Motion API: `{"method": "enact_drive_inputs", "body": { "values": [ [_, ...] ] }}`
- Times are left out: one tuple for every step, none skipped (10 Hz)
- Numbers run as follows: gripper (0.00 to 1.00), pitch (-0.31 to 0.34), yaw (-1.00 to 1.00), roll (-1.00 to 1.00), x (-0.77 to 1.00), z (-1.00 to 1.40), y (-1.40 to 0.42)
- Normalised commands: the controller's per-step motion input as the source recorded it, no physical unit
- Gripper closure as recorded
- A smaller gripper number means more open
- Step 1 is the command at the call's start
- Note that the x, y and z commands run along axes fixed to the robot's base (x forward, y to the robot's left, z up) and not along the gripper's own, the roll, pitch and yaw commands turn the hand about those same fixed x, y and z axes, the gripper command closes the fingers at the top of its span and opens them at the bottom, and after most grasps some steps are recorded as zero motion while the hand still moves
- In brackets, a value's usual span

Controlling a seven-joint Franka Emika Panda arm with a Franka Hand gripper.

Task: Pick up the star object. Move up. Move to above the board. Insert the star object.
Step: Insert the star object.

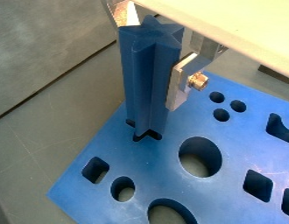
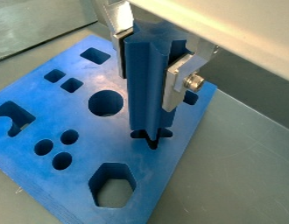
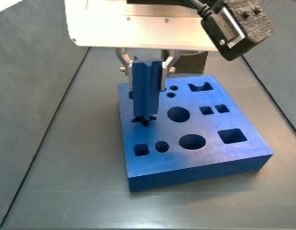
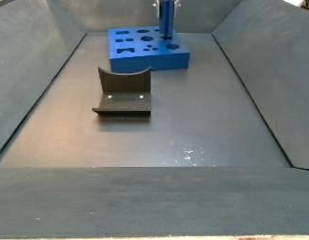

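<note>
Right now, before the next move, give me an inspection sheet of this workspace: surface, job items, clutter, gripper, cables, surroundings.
Surface: dark grey floor, flat, a few pale specks near the middle.
Board: blue board lies flat at the far end of the floor in a side view; circle, square and hexagon holes are open.
Star object: blue star object stands upright with its lower end just above the star hole.
Clutter: nothing seen.
Fixture: dark fixture stands on the floor, apart from the board.
Gripper: gripper is above the board, its silver fingers closed on the star object's upper part.
Cables: a black cable runs into the camera unit above the board.
Surroundings: grey sloped walls on both sides.
</note>
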Motion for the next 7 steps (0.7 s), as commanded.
{"method": "enact_drive_inputs", "body": {
  "values": [
    [1.0, 0.0, 0.31, 0.05, 0.0, -0.27, 0.0],
    [1.0, 0.0, 0.18, 0.0, 0.04, 0.0, 0.0],
    [1.0, 0.0, 0.0, 0.0, 0.0, -0.03, -0.03],
    [1.0, 0.0, 0.05, 0.29, 0.1, -0.45, -0.11],
    [1.0, 0.0, 0.14, 0.33, 0.08, -0.61, -0.05],
    [1.0, 0.0, 0.01, 0.0, 0.04, -0.08, 0.0],
    [1.0, 0.0, 0.0, 0.0, 0.0, -0.04, 0.0]
  ]
}}
